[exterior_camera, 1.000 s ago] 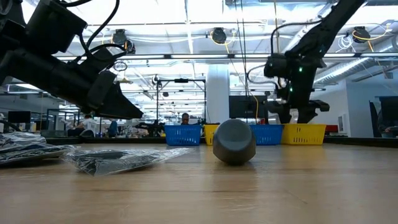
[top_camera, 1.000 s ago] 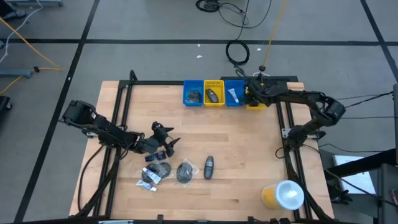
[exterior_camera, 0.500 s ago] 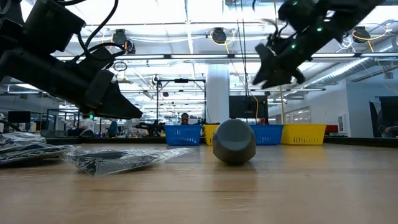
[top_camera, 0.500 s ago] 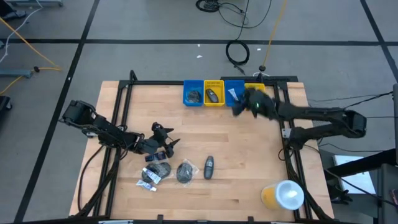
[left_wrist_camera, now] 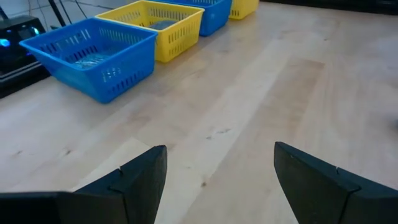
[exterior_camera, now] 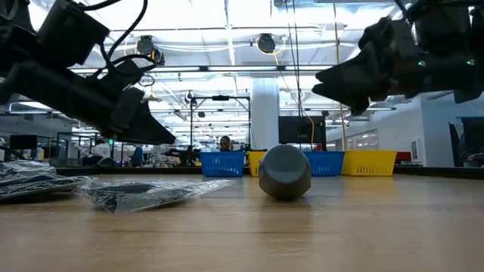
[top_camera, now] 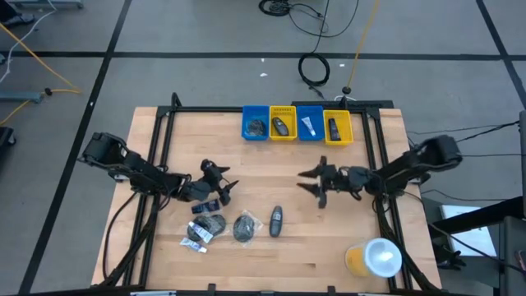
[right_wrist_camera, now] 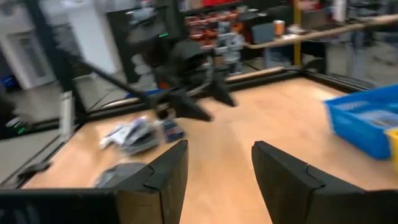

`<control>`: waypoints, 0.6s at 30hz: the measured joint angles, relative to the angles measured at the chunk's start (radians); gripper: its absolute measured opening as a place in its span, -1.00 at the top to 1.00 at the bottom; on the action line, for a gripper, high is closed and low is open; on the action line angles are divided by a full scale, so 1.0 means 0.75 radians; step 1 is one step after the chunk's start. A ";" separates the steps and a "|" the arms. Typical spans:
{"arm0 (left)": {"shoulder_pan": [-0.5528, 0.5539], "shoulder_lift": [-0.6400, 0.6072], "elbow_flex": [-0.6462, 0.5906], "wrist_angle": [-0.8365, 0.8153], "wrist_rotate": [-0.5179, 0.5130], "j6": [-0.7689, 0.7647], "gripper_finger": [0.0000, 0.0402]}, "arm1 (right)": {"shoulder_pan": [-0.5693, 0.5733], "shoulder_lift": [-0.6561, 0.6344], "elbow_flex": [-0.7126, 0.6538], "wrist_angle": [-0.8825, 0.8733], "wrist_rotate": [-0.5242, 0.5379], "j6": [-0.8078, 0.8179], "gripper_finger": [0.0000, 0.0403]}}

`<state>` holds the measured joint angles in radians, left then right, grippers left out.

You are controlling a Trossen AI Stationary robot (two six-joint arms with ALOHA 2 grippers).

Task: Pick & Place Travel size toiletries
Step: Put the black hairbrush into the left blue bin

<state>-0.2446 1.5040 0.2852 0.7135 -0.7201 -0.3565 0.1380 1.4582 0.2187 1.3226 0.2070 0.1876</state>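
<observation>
The wooden table (top_camera: 329, 238) is seen with a yellow cup (top_camera: 374, 258) at its near right corner and four bins (top_camera: 297, 124) along its far edge, each holding one toiletry. The right gripper (top_camera: 314, 181) is held mid-table, jaws partly open and empty; the left gripper (top_camera: 220, 185) likewise, jaws spread, nothing held. Remaining toiletries (top_camera: 233, 225) are grouped just below the left gripper, unobstructed.

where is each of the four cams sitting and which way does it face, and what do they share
High: overhead, facing down on the table, both arms.
Low: at tabletop height, facing the bins; both arms overhead.
Left wrist: past open left gripper toward the bins.
Right wrist: past open right gripper toward the left arm and toiletries.
All four show the blue bin.
</observation>
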 joint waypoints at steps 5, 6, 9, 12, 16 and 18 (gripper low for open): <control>0.067 -0.001 0.000 0.001 0.132 0.039 -0.42 | 0.090 0.254 0.170 0.029 -0.002 -0.057 0.19; 0.078 -0.001 0.001 0.001 0.194 0.059 -0.42 | 0.103 0.306 0.209 0.028 -0.004 -0.049 0.18; 0.084 -0.001 0.030 -0.015 0.354 0.134 -0.42 | 0.123 0.454 0.317 0.025 -0.003 0.033 0.18; 0.049 -0.003 0.084 -0.080 0.415 0.231 -0.42 | 0.119 0.574 0.418 0.026 0.003 0.047 0.17; -0.007 -0.055 0.230 -0.450 0.403 0.277 -0.42 | 0.103 0.702 0.556 0.025 -0.001 0.047 0.13; -0.030 -0.093 0.324 -0.734 0.397 0.236 -0.42 | 0.097 0.746 0.617 0.017 -0.005 0.047 0.07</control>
<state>-0.2671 1.4345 0.5280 0.1631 -0.4227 -0.1791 0.2106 2.0174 0.6815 1.3350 0.2032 0.2231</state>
